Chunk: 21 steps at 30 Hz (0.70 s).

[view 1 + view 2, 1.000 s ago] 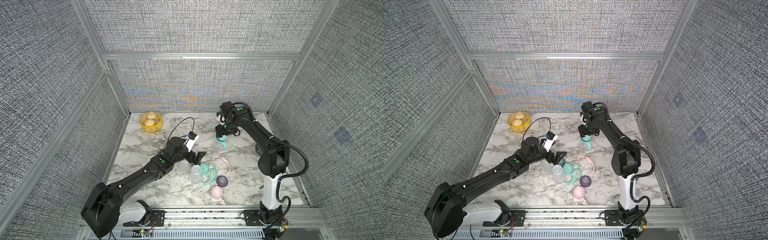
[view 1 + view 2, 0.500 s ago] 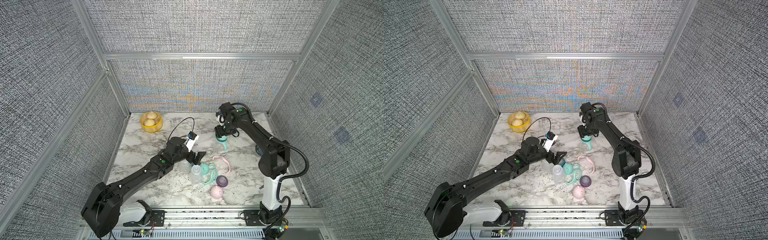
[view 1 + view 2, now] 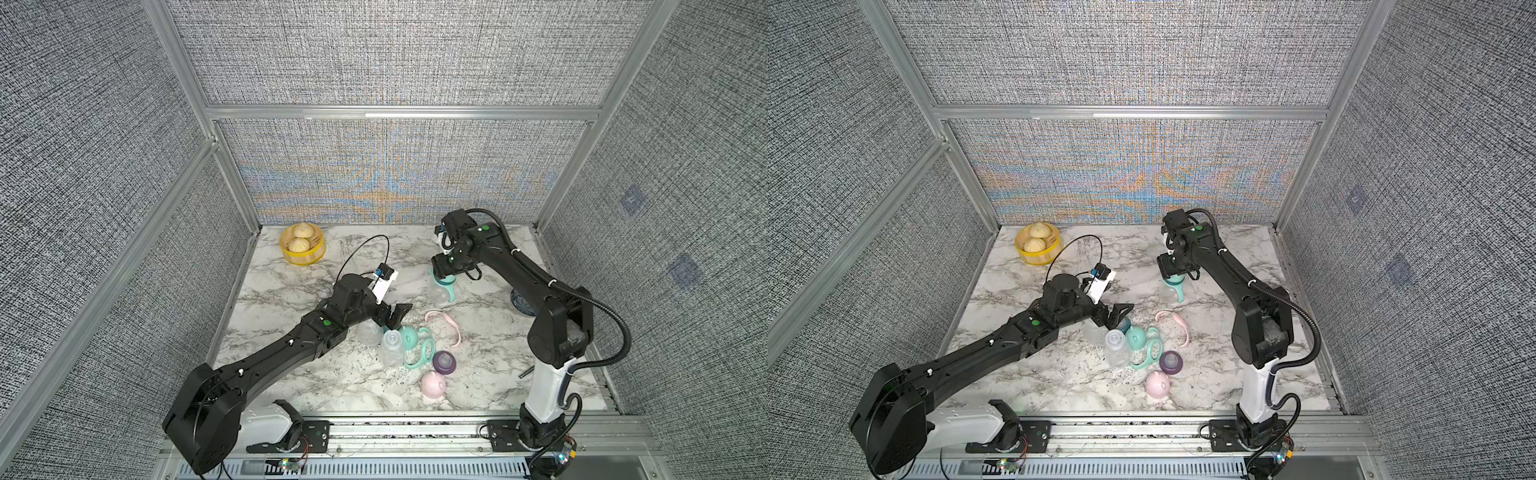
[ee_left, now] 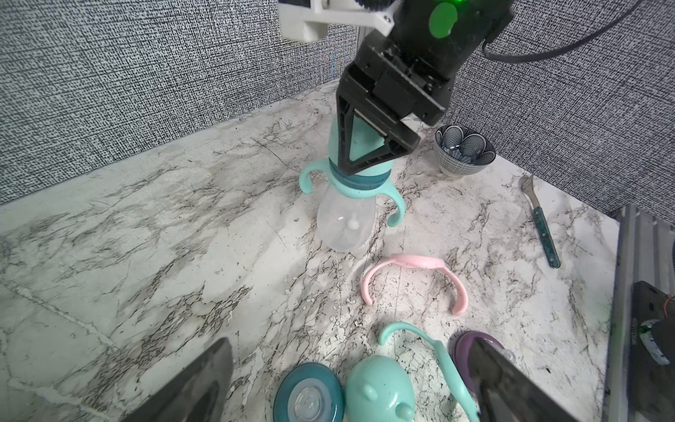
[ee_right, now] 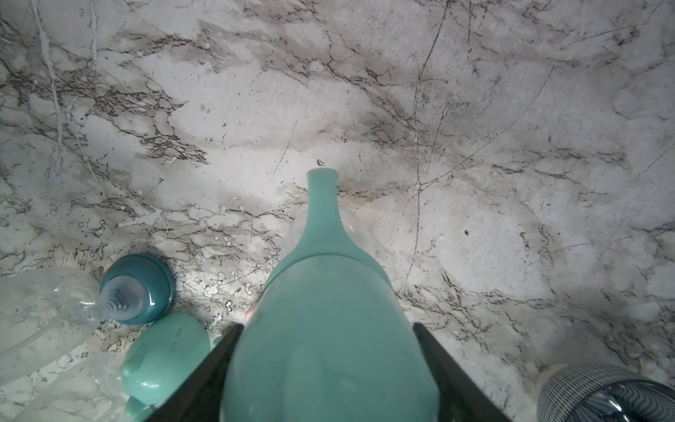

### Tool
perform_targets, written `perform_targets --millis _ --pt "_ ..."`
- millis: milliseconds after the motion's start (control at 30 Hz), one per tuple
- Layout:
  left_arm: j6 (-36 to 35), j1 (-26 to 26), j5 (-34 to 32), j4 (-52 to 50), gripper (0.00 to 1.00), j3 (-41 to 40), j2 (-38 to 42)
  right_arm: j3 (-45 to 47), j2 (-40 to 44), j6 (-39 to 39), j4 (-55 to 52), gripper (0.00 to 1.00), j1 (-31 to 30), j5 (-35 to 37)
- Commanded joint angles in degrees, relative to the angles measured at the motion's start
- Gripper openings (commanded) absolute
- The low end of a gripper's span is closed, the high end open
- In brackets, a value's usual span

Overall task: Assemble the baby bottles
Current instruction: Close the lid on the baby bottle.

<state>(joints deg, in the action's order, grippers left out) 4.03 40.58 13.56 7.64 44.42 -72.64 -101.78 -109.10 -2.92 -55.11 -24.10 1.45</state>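
Clamping from above, the right tool (image 4: pixel 376 157) has its black triangular fingers closed on either side of the smooth mint dome cap (image 5: pixel 328 329) of an assembled bottle (image 4: pixel 343 223), which stands near the middle of the left wrist view with its base apparently on the tabletop (image 3: pixel 282 291). Below the cap sits a darker teal collar (image 4: pixel 361 181), then a mint ring whose two curved handles (image 4: pixel 396 204) droop on either side of the clear, rounded plastic body. Lower and further left in both top views, the left tool (image 3: pixel 395 316) is spread wide and grips nothing, poised just over a cluster of loose parts. Between its dark fingers in its own wrist view lie a round teal nipple collar (image 4: pixel 308 396) and an eared mint cap (image 4: pixel 380 391), touching side by side, with a loose mint handle (image 4: pixel 438 350) curling beside them. Two clear bottles (image 3: pixel 391 347) lie by the same cluster in a top view, one partly under the arm. A pink looped handle (image 4: pixel 416 261) lies flat between the cluster and the held bottle, apart from both. A purple collar (image 3: pixel 444 362) and a pink eared cap (image 3: pixel 433 384) rest lower right of the cluster. Right of the held bottle in the left wrist view stand a dark patterned bowl (image 4: pixel 464 149) and a fork (image 4: pixel 544 226). A yellow basket (image 3: pixel 303 257) with buns sits at the tabletop's upper left corner in both top views, well apart.
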Motion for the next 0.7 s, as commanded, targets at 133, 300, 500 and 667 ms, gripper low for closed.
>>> perform_targets --millis 133,300,500,667 --pt "-0.3 -0.1 0.1 0.9 1.0 0.4 -0.4 1.8 1.2 -0.2 1.5 0.7 -0.2 0.1" --pt "-0.3 -0.1 0.0 0.9 1.0 0.3 -0.5 3.5 1.2 -0.5 2.9 0.7 -0.2 -0.1" --pt "-0.4 -0.1 0.0 1.0 1.0 0.4 -0.8 5.8 1.4 -0.9 4.2 0.7 -0.3 -0.2" --pt "-0.3 -0.1 0.2 1.1 1.0 0.6 -1.5 7.5 2.0 -1.2 4.8 0.7 -0.5 0.1"
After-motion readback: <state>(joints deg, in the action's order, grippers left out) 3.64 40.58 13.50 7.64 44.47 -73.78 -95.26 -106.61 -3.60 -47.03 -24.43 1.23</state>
